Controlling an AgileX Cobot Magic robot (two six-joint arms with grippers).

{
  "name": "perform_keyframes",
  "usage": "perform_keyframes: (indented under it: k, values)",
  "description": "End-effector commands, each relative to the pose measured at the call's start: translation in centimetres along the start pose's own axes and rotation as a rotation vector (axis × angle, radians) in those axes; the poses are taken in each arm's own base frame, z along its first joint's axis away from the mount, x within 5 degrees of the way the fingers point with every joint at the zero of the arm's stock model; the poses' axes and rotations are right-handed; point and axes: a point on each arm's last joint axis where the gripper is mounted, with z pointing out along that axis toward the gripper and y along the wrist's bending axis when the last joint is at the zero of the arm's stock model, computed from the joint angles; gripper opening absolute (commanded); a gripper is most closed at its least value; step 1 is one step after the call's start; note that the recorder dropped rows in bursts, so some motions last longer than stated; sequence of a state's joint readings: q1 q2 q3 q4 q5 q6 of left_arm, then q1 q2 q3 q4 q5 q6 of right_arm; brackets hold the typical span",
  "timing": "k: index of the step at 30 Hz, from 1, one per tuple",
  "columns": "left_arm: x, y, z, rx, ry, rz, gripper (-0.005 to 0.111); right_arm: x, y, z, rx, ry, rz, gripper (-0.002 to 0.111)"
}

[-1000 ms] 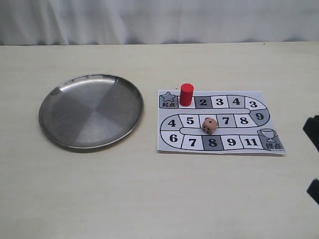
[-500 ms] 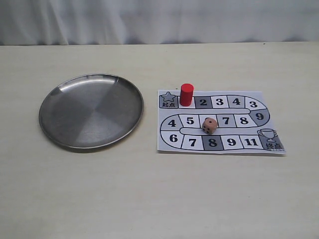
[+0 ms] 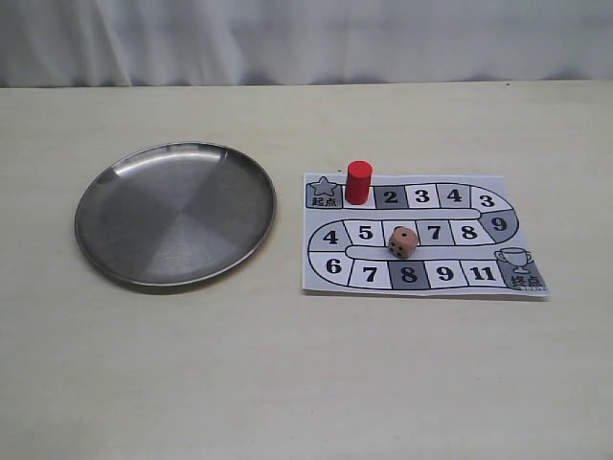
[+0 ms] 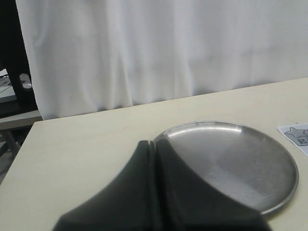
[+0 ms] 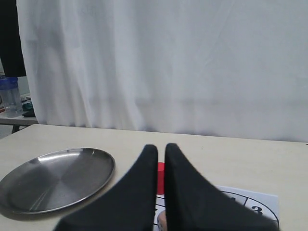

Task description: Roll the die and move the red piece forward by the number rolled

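Note:
The red piece point(image 3: 358, 181) stands upright on the board's first square, between the star square and square 2. The pale tan die point(image 3: 403, 241) rests on the paper board point(image 3: 316, 278) in the middle row, between squares 5 and 7. Neither gripper shows in the exterior view. In the left wrist view my left gripper point(image 4: 153, 142) is shut and empty, short of the steel plate's near rim. My right gripper point(image 5: 160, 147) holds nothing, its jaws a thin slit apart. Through that slit I see the red piece point(image 5: 160, 175) and a sliver of the die point(image 5: 161, 219).
A round steel plate point(image 3: 175, 146) lies left of the board, with nothing in it; it also appears as the plate point(image 4: 216, 123) in the left wrist view and the plate point(image 5: 57, 178) in the right wrist view. A white curtain closes off the table's far edge.
One second ago my right gripper's black tips showed at the right edge of the exterior view; they have since withdrawn out of it. The die and red piece have not moved.

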State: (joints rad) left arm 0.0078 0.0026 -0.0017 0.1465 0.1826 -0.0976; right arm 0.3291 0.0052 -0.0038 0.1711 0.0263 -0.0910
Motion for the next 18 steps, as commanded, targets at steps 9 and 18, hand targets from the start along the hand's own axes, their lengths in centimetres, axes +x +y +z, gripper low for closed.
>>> perform_keyframes:
  k: [9, 18]
  values:
    - [0.0, -0.1, 0.0, 0.010, -0.010, -0.002, 0.000, 0.2, -1.5, -0.2, 0.265, 0.026, -0.144, 0.005]
    - [0.0, -0.1, 0.0, 0.010, -0.010, -0.002, 0.000, 1.5, -1.6, -0.3, 0.265, 0.162, -0.147, 0.005]
